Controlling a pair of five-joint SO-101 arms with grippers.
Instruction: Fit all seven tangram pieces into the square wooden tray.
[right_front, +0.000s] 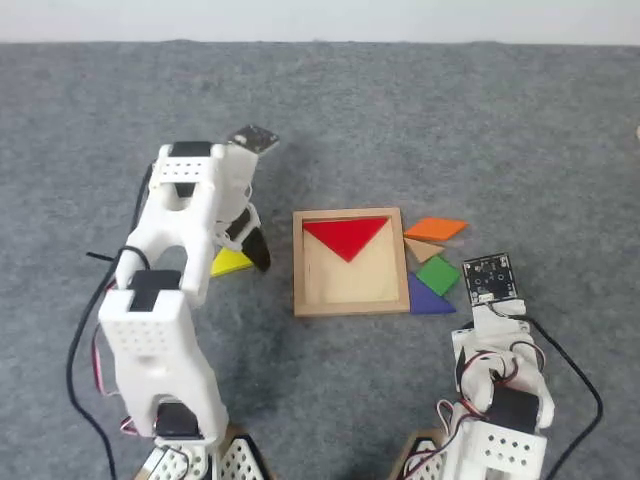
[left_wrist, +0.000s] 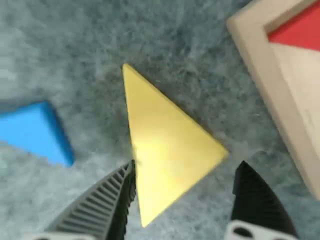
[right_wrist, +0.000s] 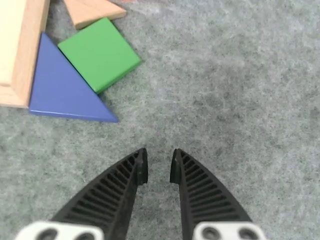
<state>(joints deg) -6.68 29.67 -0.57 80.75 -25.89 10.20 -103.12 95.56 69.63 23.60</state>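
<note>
The square wooden tray (right_front: 299, 262) holds one red triangle (right_front: 345, 237) along its far side. Left of the tray a yellow triangle (left_wrist: 165, 145) lies flat on the carpet, and my left gripper (left_wrist: 186, 167) stands open just over it, one finger on each side. The same yellow triangle (right_front: 228, 263) peeks out under the left gripper (right_front: 245, 252) in the high view. A light blue triangle (left_wrist: 35, 132) lies close by. My right gripper (right_wrist: 158, 167) hangs shut and holds nothing, over bare carpet near the dark blue triangle (right_wrist: 62, 87) and green square (right_wrist: 99, 52).
Right of the tray lie an orange parallelogram (right_front: 435, 228), a tan triangle (right_front: 422, 249), the green square (right_front: 438, 274) and the dark blue triangle (right_front: 428, 297), which touches the tray's edge. Grey carpet (right_front: 400, 110) covers the table. The right arm's wrist (right_front: 490, 280) sits beside these pieces.
</note>
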